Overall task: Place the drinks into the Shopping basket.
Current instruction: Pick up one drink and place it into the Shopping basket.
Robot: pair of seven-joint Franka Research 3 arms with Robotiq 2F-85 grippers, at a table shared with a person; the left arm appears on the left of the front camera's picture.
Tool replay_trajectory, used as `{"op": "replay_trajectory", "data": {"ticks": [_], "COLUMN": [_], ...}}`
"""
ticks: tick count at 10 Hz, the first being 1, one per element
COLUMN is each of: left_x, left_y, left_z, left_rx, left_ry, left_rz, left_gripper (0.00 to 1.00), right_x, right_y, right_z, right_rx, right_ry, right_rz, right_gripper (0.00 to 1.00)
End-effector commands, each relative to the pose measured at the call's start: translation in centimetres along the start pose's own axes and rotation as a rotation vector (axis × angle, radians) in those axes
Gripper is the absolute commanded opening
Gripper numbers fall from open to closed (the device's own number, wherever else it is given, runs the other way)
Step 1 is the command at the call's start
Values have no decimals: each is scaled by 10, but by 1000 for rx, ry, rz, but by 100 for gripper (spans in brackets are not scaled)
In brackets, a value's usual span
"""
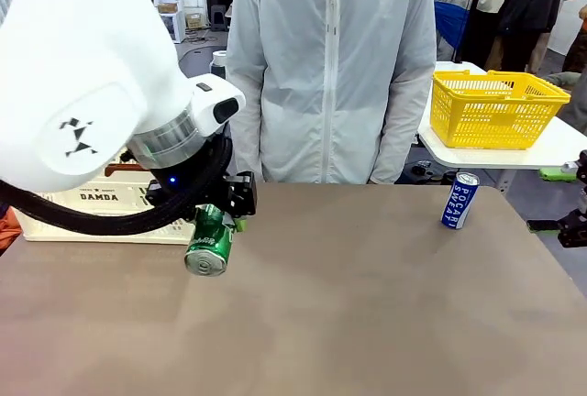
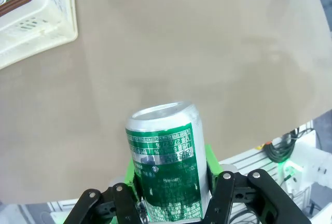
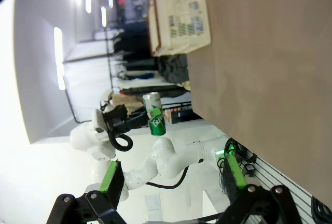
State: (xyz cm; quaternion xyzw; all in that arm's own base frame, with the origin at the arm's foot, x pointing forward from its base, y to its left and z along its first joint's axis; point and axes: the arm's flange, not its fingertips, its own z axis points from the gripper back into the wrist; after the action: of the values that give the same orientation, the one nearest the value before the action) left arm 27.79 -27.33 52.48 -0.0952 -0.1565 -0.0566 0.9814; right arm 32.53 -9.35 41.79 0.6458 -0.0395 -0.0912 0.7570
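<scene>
Front view: left gripper (image 1: pixel 216 225), jaws clamped on a green can (image 1: pixel 207 242), held above the desk (image 1: pixel 348 304) near its left edge, beside the Shopping basket (image 1: pixel 55 217) at the far-left corner. A blue can (image 1: pixel 459 200) stands near the far-right edge.
Left wrist view: pads (image 2: pixel 129 169) squeeze the can's sides.
Right wrist view: right gripper (image 3: pixel 171 175), jaws wide apart.

Green can (image 1: pixel 209 240) aloft, blue can (image 1: pixel 460 200) standing, basket (image 1: pixel 64 217) left

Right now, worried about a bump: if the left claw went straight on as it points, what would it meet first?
The green can in the left claw would probably hit bare tabletop first; the Shopping basket lies well aside.
</scene>
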Motion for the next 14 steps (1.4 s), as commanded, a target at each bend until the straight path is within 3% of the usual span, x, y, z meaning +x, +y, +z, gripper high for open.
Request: {"op": "replay_trajectory", "data": {"ticks": [1, 2, 3, 5, 6, 7, 8, 9, 11, 13, 14], "left_x": [10, 0, 22, 96, 130, 159, 184, 206, 222, 228, 223], "left_y": [-5, 0, 19, 97, 140, 185, 223, 264, 306, 308, 329], "left_z": [4, 0, 16, 72, 93, 103, 104, 92, 70, 73, 54], "left_rx": [-11, 0, 6, 23, -9, 43, -41, 80, 104, 49, 97], "left_ry": [-9, 0, -52, -206, -158, -156, -67, -76, -121, -165, -102], "left_rz": [-19, 0, 2, 78, 32, -6, -10, 145, 212, 329, 207], "left_gripper": [0, 0, 0, 0, 0, 0, 0, 0, 0, 0, 0], "right_x": [1, 1, 1, 1, 1, 1, 1, 1, 1, 1, 1], "right_y": [3, 3, 3, 3, 3, 3, 3, 3, 3, 3, 3], "right_z": [0, 0, 0, 0, 0, 0, 0, 0, 0, 0, 0], "right_rx": [17, 17, 17, 17, 17, 17, 17, 17, 17, 17, 17], "right_ry": [-7, -7, -7, -7, -7, -7, -7, -7, -7, -7, -7], "right_rz": [13, 13, 13, 13, 13, 13, 13, 13, 13, 13, 13], "right_gripper": [100, 100, 100, 100, 100, 100, 100, 100, 100, 100, 100]}}
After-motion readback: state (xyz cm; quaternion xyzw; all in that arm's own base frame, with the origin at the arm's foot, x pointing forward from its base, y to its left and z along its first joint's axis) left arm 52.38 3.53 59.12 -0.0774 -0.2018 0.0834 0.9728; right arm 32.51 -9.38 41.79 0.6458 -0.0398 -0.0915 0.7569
